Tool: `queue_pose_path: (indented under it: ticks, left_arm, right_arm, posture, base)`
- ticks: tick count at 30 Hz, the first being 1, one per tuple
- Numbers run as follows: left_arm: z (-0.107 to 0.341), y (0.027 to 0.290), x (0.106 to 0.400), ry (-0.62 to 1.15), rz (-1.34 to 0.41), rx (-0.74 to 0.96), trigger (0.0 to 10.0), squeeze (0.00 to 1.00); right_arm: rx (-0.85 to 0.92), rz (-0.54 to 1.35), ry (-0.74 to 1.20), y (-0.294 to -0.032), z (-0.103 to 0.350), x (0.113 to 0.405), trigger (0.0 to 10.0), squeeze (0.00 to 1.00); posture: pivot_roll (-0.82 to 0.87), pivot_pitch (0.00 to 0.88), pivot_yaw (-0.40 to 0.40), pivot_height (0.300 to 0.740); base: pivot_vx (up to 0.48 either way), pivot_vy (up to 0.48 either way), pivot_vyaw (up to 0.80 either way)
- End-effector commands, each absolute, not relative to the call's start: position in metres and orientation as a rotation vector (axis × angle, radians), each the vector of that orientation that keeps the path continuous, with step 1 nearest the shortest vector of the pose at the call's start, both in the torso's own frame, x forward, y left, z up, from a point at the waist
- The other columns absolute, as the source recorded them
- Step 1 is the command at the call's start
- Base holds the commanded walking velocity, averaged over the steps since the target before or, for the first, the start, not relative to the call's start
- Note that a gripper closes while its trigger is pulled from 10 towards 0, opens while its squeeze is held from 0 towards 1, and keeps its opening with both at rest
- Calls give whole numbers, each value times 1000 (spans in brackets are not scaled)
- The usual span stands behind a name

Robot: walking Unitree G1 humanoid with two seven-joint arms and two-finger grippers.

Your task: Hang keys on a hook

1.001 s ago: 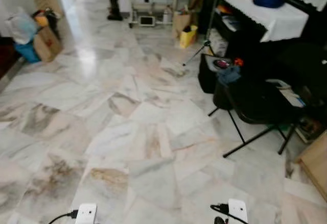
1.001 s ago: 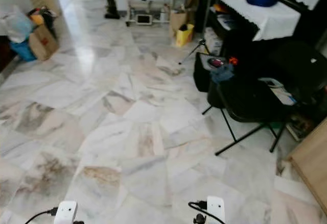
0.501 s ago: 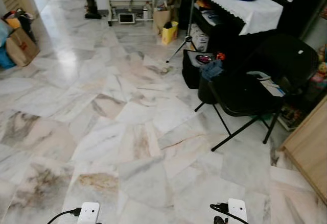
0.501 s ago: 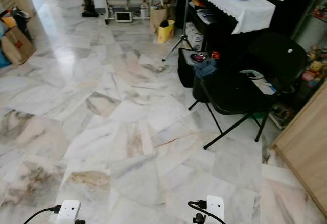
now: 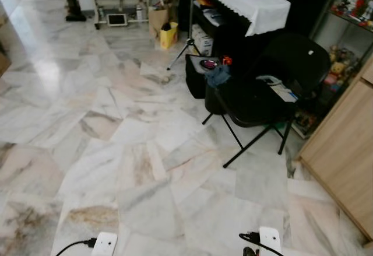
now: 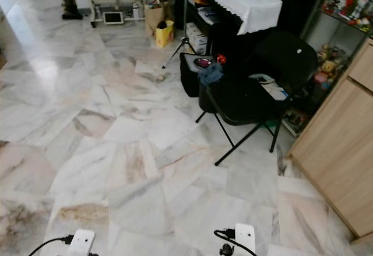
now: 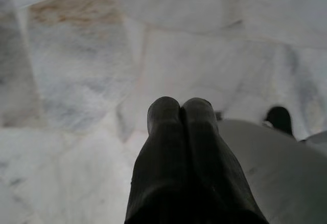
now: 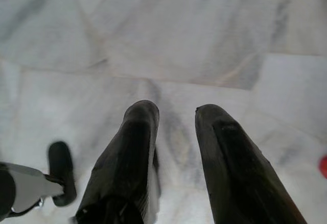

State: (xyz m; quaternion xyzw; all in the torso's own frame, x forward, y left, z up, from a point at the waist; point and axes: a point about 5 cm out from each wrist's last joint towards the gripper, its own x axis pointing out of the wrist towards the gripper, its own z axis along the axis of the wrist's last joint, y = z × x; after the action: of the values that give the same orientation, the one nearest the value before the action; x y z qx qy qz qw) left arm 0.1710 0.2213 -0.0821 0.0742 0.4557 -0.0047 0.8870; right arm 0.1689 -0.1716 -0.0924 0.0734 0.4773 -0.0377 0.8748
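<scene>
Both arms hang low over the marble floor [image 5: 134,151]. In the left wrist view my left gripper [image 7: 180,106] points down at the tiles, its two black fingers pressed together with nothing between them. In the right wrist view my right gripper [image 8: 176,114] also hangs over the floor, a clear gap between its fingers and nothing in it. The white wrist housings of the left arm [image 5: 105,244] and the right arm [image 5: 269,241] show at the lower edge of the eye views.
A black folding chair [image 5: 256,101] stands ahead on the right, papers on its seat. Behind it are a dark bag [image 5: 201,75], a tripod [image 5: 187,28] and a white-clothed table [image 5: 250,5]. A wooden cabinet [image 5: 344,145] lines the right side.
The whole picture has swung: the camera has turned right, bringing the chair closer to the middle and the wooden cabinet into view. Both arms hang as before.
</scene>
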Motion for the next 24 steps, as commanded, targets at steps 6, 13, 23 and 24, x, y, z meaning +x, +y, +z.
queue_pose_path:
  ticks: [6, 13, 23, 24]
  left_arm:
    - [-83, 223, 169, 961, -20, 172, 10000, 0]
    - [-83, 220, 171, 959, -34, 160, 10000, 1000]
    - [-82, 218, 172, 953, -37, 163, 10000, 1000]
    - [-83, 218, 172, 955, -37, 165, 10000, 1000]
  right_arm:
    - [152, -72, 1001, -171, -93, 169, 10000, 0]
    - [151, -75, 1002, -171, -93, 169, 10000, 1000]
    - [151, -75, 999, -172, -92, 169, 10000, 1000]
    - [149, -75, 999, -172, -92, 169, 10000, 1000]
  posture:
    - [57, 0, -57, 740]
    - [53, 0, -57, 740]
    - [52, 0, -62, 740]
    - [52, 0, -62, 740]
  base:
    - [0, 0, -788]
    - [0, 0, -781]
    - [0, 0, -781]
    - [0, 0, -781]
